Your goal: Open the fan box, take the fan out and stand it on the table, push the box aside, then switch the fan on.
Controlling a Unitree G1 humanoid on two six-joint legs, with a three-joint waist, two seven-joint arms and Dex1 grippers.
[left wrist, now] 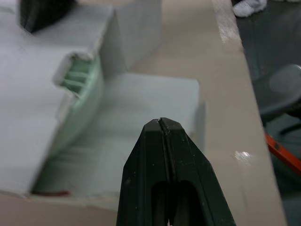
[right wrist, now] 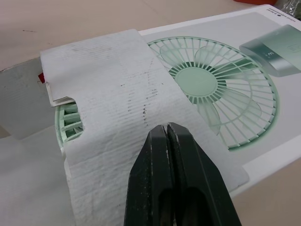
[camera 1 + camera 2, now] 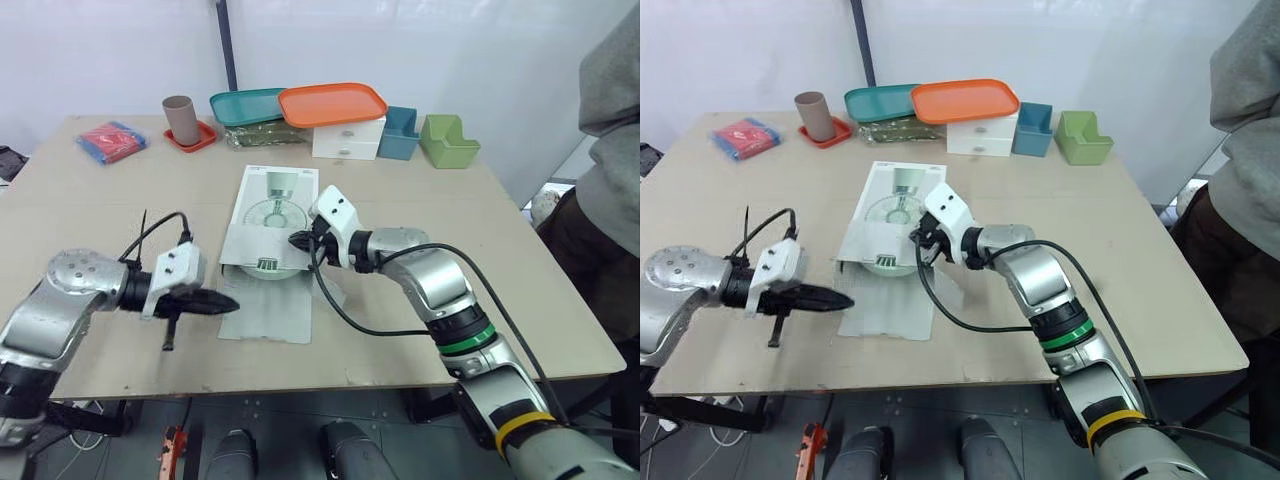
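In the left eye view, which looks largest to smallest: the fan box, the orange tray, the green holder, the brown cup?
1. fan box, also nearest the camera
2. orange tray
3. green holder
4. brown cup, nearly the holder's size

Test lab: plain table (image 3: 470,235), prop trays (image 3: 332,103).

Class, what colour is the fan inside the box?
Pale green fan, best in right wrist view.
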